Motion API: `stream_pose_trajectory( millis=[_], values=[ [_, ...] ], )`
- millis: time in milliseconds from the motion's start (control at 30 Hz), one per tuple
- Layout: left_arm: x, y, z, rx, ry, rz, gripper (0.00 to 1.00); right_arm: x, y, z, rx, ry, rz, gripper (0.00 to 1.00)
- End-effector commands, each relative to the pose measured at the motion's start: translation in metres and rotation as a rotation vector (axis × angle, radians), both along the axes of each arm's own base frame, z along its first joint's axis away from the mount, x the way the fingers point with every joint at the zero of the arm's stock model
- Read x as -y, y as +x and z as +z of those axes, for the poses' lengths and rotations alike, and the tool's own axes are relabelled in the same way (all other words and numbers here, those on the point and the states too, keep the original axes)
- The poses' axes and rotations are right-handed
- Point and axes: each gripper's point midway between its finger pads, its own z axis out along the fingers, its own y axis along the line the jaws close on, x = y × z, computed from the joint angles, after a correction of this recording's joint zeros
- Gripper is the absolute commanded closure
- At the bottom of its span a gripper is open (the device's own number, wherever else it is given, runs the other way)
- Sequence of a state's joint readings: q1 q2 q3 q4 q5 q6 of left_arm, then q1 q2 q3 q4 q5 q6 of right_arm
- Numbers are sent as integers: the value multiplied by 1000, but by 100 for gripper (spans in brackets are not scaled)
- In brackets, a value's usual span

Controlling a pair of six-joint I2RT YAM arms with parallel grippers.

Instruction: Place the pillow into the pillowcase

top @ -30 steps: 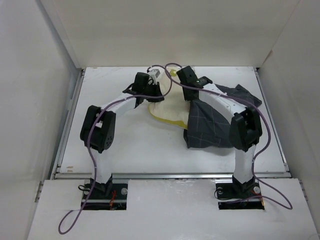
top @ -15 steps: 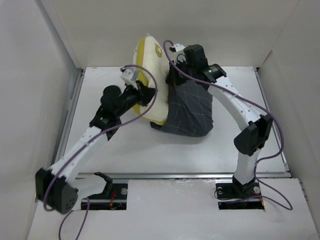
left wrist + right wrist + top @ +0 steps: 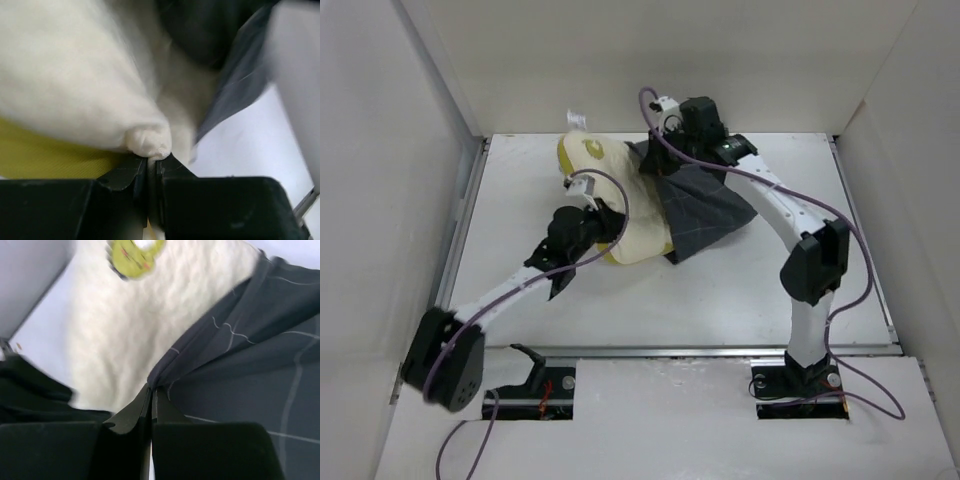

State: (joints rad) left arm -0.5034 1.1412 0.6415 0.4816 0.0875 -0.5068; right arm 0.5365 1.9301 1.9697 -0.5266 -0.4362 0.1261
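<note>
At the far middle of the table [image 3: 750,290], the pillow [image 3: 620,215] is seen with its right end covered by the pillowcase [image 3: 700,205]; how far it reaches inside cannot be told. A fold of its cream cover is pinched between the pressed-together jaws of the left gripper [image 3: 152,161]. The pillowcase's edge is clamped in the right gripper [image 3: 151,392]. Both wrist views are blurred and cut off by fabric.

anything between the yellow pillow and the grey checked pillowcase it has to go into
Nothing visible. The plump cream-yellow pillow lies directly against the dark grey grid-patterned fabric pillowcase, whose edge, pinched by the right gripper, drapes over it.
</note>
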Motion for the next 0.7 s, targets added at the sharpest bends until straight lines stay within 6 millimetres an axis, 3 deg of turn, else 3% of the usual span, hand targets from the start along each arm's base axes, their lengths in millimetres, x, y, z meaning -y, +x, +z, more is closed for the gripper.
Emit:
stream_pose_trajectory(
  millis=[0, 100, 133, 233, 267, 300, 367, 400, 433, 467, 500, 533, 567, 600, 633, 667],
  values=[
    [45, -18, -43, -168, -129, -160, 100, -53, -28, 14, 15, 76, 193, 100],
    [51, -20, -56, -203, -154, -164, 100, -57, -35, -6, -23, 23, 214, 95],
    [49, -23, -62, -221, -155, -160, 100, -51, -30, -24, -45, -23, 165, 91],
    [49, -27, -52, -195, -165, -162, 100, -22, -14, -44, -19, -150, 10, 81],
    [48, -28, -51, -199, -163, -162, 100, -10, -13, -56, -23, -207, -29, 66],
    [46, -28, -50, -192, -155, -153, 100, 0, -12, -48, 10, -226, -68, 54],
    [45, -26, -35, -167, -166, -145, 100, 29, -4, -52, 54, -328, -179, 30],
    [43, -26, -32, -157, -170, -137, 100, 40, -7, -51, 66, -358, -202, 25],
    [44, -24, -22, -137, -180, -140, 100, 48, -13, -31, 116, -342, -213, 14],
    [43, -25, -17, -126, -170, -143, 100, 53, -19, -30, 132, -346, -207, 2],
    [46, -27, -16, -129, -168, -151, 100, 59, -26, -42, 126, -364, -198, 0],
    [44, -27, -7, -103, -162, -147, 100, 62, -36, -31, 137, -339, -184, 0],
    [43, -27, -10, -126, -135, -146, 84, 59, -43, -32, 134, -334, -164, 0],
    [40, -27, -6, -129, -130, -127, 54, 55, -48, -36, 118, -324, -134, 0],
    [35, -27, -10, -144, -118, -103, 15, 49, -56, -39, 108, -327, -106, 0],
    [30, -27, 0, -131, -120, -78, 0, 41, -58, -42, 98, -326, -94, 0]
  ],
)
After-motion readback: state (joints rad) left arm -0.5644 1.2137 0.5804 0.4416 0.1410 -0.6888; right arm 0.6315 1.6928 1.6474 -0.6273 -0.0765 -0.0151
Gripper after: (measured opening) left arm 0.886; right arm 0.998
